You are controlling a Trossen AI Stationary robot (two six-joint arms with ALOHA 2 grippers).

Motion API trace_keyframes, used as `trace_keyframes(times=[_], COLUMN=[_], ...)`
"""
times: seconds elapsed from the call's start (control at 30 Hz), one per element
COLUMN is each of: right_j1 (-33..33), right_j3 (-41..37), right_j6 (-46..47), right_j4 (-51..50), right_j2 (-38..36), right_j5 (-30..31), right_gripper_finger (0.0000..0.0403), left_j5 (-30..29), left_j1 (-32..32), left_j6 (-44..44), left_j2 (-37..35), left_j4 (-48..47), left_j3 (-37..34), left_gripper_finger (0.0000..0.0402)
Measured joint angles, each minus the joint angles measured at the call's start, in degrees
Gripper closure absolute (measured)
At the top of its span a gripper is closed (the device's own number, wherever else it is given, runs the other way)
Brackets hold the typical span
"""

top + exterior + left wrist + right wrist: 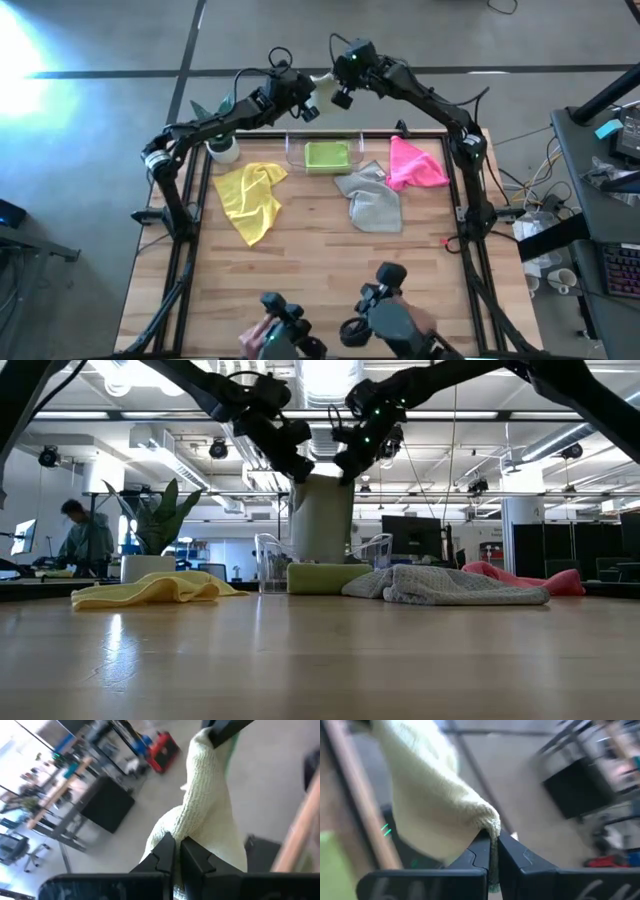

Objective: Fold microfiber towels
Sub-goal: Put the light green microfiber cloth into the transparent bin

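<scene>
Both grippers hold the pale sage towel point(320, 520) high above the table's far edge, where it hangs between them; it also shows in the high view point(322, 78). My left gripper point(295, 460) and my right gripper point(352, 455) are both shut on its top. The lime green towel point(327, 155) lies folded in the clear tray point(293, 150). The yellow towel point(250, 195), the grey towel point(370, 198) and the pink towel point(415, 165) lie crumpled on the table. My left gripper pinches a bunched upper edge of the pale sage towel point(176, 826) between its two shut fingers point(162, 852). The cloth runs from there across to the other gripper, lifted clear of the table. My right gripper pinches an upper corner of the pale sage towel point(489, 822) between its two shut fingers point(512, 852). The cloth falls away slack from the fingers and is lifted clear of the table.
A white pot with a plant point(222, 148) stands at the far left corner. Two dark devices point(385, 310) sit at the near edge. A person point(85, 535) is in the room beyond the table. Bare wood lies near the front edge point(320, 260).
</scene>
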Motion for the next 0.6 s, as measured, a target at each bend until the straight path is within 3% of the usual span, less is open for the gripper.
trace_keyframes(times=[0.13, 0.3, 0.43, 0.6], right_j1=[0.40, 2.04, 3.74, 5.82], right_j3=[-1.01, -1.86, -1.96, -2.56], right_j6=[1.70, 3.45, 3.93, 3.98], right_j4=[-9.65, -19.52, -23.25, -23.72], right_j2=[0.80, 0.71, 0.70, 0.70], right_j5=[-4.62, -9.61, -14.11, -14.10], right_gripper_finger=[0.0394, 0.0394, 0.0394, 0.0394], left_j5=[3.00, 13.39, 13.89, 13.60], left_j1=[-0.77, -2.06, -3.17, -3.95], left_j6=[-1.57, -7.52, -8.05, -8.02], left_j2=[-0.52, -0.54, -0.68, -1.56], left_j4=[-10.76, -23.82, -30.71, -33.48], left_j3=[0.00, 0.00, 0.00, -0.02], left_gripper_finger=[0.0401, 0.0401, 0.0401, 0.0401])
